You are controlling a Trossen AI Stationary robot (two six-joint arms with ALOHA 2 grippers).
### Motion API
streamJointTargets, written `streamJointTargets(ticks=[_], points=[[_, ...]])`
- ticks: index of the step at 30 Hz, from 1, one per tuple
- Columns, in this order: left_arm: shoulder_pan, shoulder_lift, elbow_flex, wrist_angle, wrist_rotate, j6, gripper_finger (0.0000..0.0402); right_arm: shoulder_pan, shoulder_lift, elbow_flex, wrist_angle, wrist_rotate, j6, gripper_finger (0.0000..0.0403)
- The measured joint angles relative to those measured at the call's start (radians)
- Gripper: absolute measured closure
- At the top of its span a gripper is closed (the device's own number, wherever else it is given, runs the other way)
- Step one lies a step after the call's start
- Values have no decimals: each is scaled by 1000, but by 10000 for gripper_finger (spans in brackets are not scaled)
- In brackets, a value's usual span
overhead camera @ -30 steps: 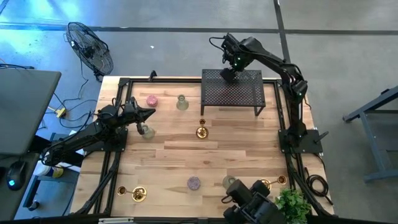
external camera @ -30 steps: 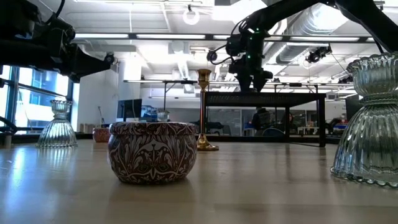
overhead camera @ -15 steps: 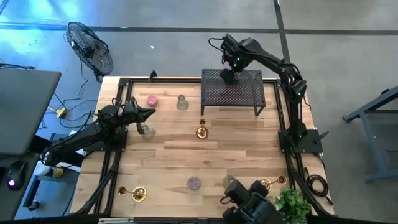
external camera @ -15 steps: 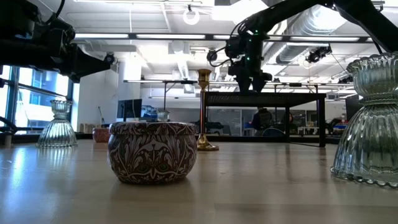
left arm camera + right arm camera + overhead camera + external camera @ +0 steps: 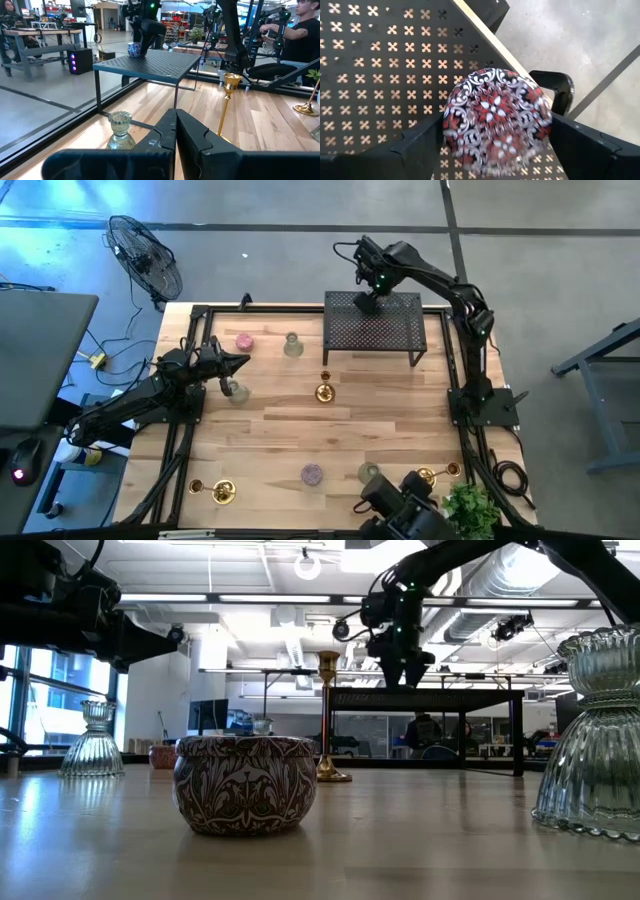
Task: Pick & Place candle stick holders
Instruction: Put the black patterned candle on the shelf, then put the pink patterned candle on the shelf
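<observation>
Our bench (image 5: 400, 430) has loads of free wood mid-way. The rack (image 5: 372, 326) sits at its far edge, and our right tool (image 5: 368, 298) is over its back corner, fingers open around a patterned cup (image 5: 496, 117), close to the drop-off. The left tool (image 5: 238, 363) waits pinched together near a glass holder (image 5: 237, 391).

Robotics lab or open workshop hall. Shown by exposed ceiling ducts (image 5: 500, 580) and long strip lights (image 5: 270, 598) overhead, a bare grey concrete floor (image 5: 300, 260) around the wooden table (image 5: 290, 430), a standing fan (image 5: 145, 255) and loose cables beside it. Further back, workbenches (image 5: 42, 32) with lit computer towers (image 5: 80, 60), shelving crowded with gear, other dark arm rigs (image 5: 145, 20), and a seated person (image 5: 292, 35) at a neighbouring station.
</observation>
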Motion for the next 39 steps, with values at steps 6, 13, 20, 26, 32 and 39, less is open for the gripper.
streamJointTargets(ticks=[6,13,20,26,32,39], points=[[0,0,0,0,0,0,401,0,-28,0,4,-39,-1,71],[0,0,0,0,-1,0,401,17,-88,0,0,-36,-18,83],[0,0,0,0,-1,-3,401,76,-237,0,-7,63,-24,161],[0,0,0,0,-1,-5,401,185,-466,-321,291,87,-14,281],[0,0,0,1,0,-32,401,329,-727,-819,870,27,7,394],[0,17,0,16,95,-59,401,460,-855,-1190,1481,-2,4,359]])
